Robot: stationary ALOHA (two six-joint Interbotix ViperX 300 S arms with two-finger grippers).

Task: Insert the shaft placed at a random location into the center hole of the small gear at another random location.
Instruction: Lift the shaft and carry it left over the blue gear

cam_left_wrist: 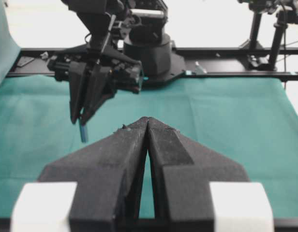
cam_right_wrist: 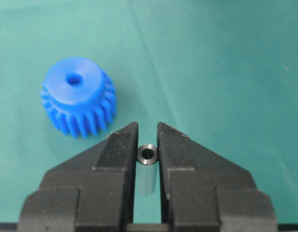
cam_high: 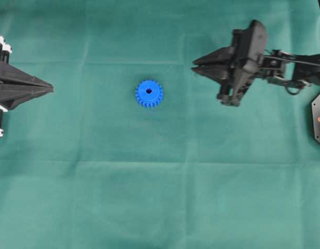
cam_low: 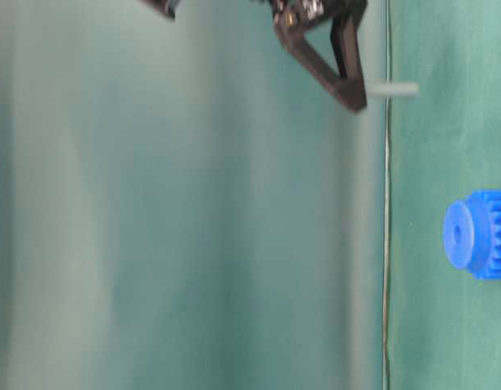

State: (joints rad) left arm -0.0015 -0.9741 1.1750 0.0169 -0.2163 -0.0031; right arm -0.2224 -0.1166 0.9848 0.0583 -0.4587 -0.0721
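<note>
- Holding the shaft point(cam_right_wrist: 148, 155) between its fingertips, the right gripper point(cam_right_wrist: 148, 145) hangs above the green cloth point(cam_high: 201, 197), near the small gear point(cam_high: 148, 93) but not yet over it.
- We judge the carry is under way: we want the pin upright and centred over the center hole point(cam_right_wrist: 74, 79) before lowering.
- We should descend slowly, since the gear lies loose and could slide.
- The left gripper point(cam_high: 48, 89) rests well apart, fingers pressed together on nothing.

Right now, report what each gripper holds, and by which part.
The right gripper pinches the shaft by its sides, near its upper end; the lower end hangs free. The left gripper is shut, holding nothing.
</note>
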